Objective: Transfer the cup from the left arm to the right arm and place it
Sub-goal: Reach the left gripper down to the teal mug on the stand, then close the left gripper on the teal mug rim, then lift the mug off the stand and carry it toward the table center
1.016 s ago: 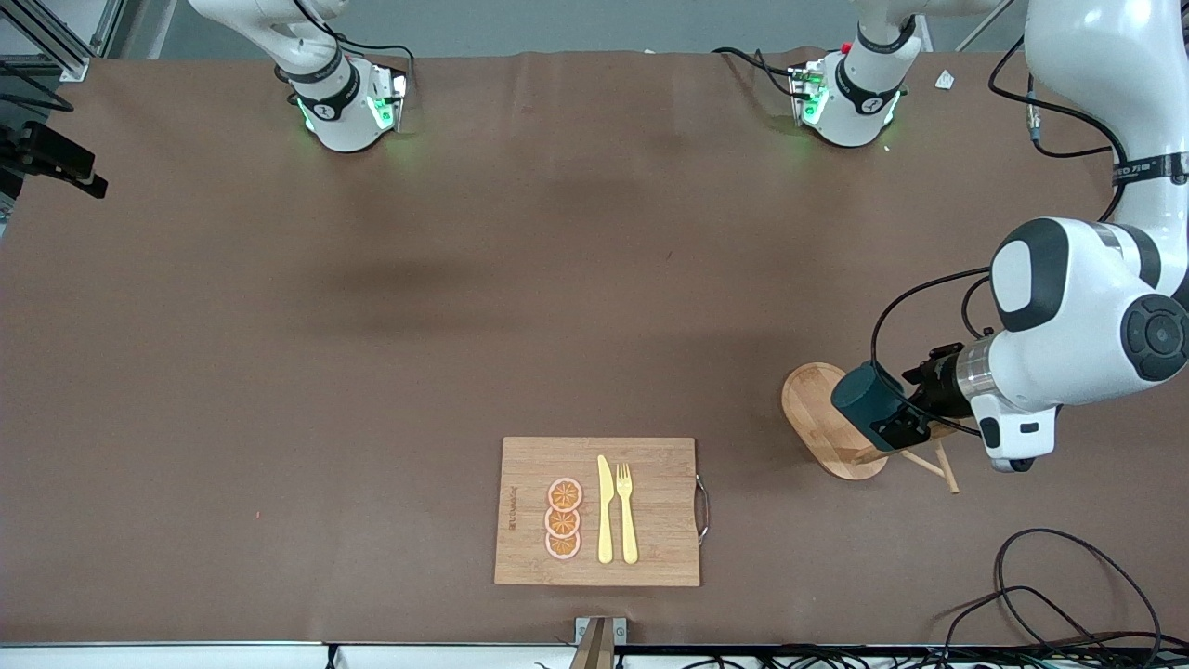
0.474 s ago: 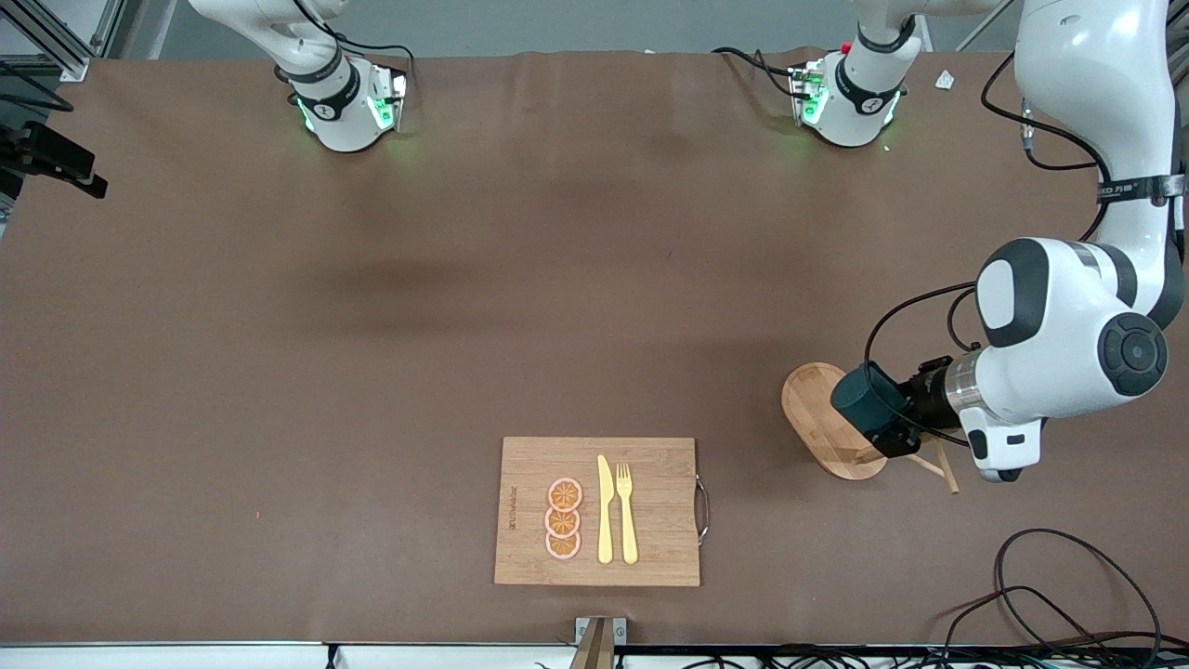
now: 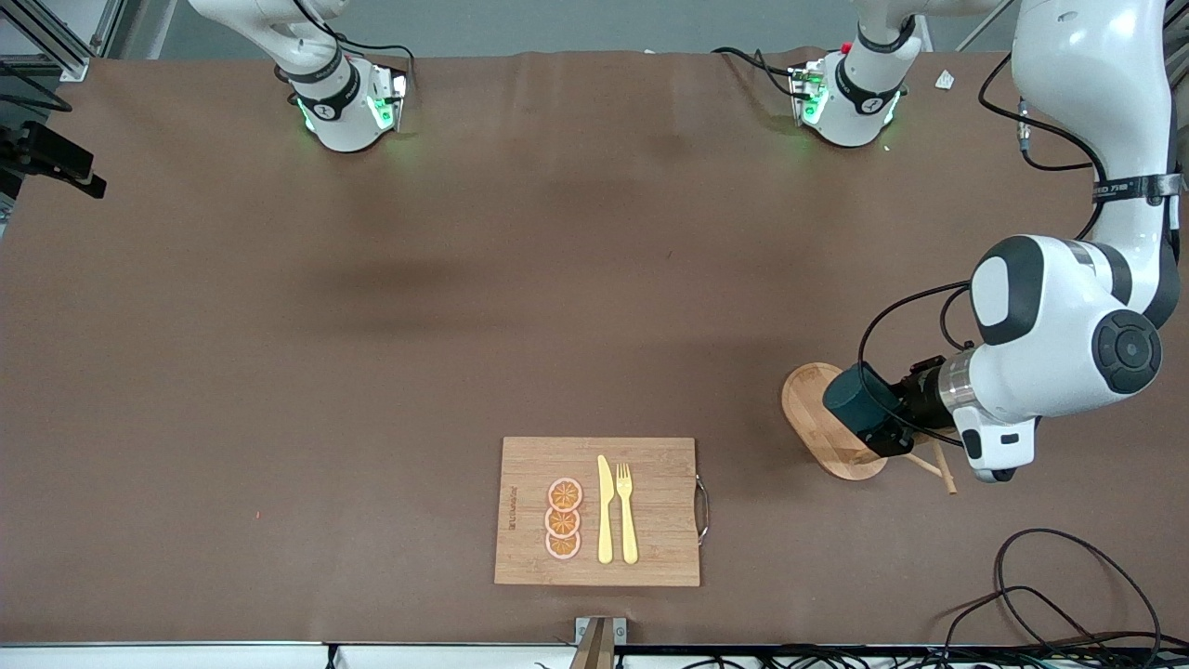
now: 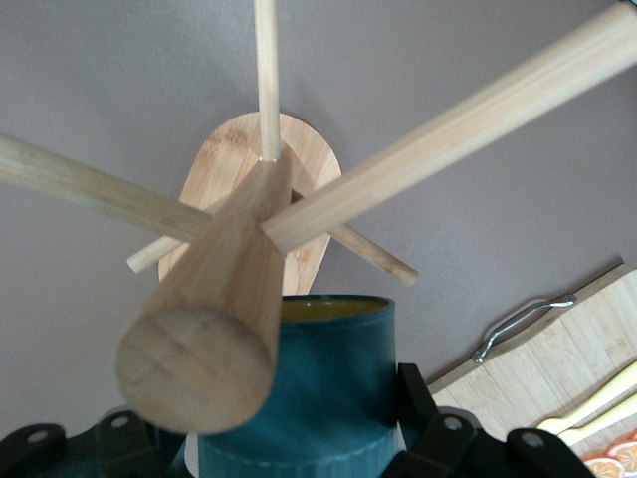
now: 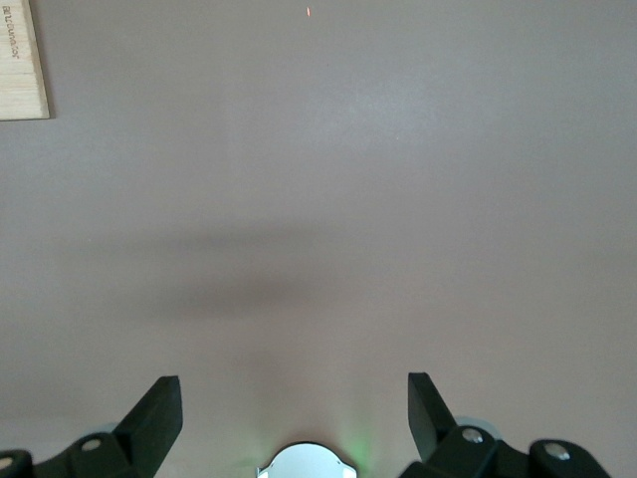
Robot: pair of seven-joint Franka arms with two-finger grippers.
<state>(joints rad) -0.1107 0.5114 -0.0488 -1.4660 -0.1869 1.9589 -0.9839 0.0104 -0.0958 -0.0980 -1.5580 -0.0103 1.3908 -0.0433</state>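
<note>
- Right gripper [image 5: 294,418]: fingers spread and empty over bare brown table [image 3: 279,325], up near its base at about eleven o'clock, waiting.
- Small dark teal cylindrical cup [image 3: 853,398] with mustard-yellow inside: at about four o'clock, over the oval base of a wooden peg rack [image 3: 822,423], pinched across its body by the left gripper [image 3: 882,429].
- Cup looks rigid, smooth, probably slippery; the receiving hand should take the free rim end.

The rectangular bamboo cutting board [image 3: 650,465] lies low in the frame's middle. On it, three orange slices [image 3: 563,518], a yellow plastic knife [image 3: 605,511] and a yellow plastic fork [image 3: 627,511] lie side by side. Toward the left arm's end, slightly higher in the frame, stands the oval-based wooden mug rack [image 3: 810,413]. The dark teal cup [image 3: 855,401] hangs over its base.
</note>
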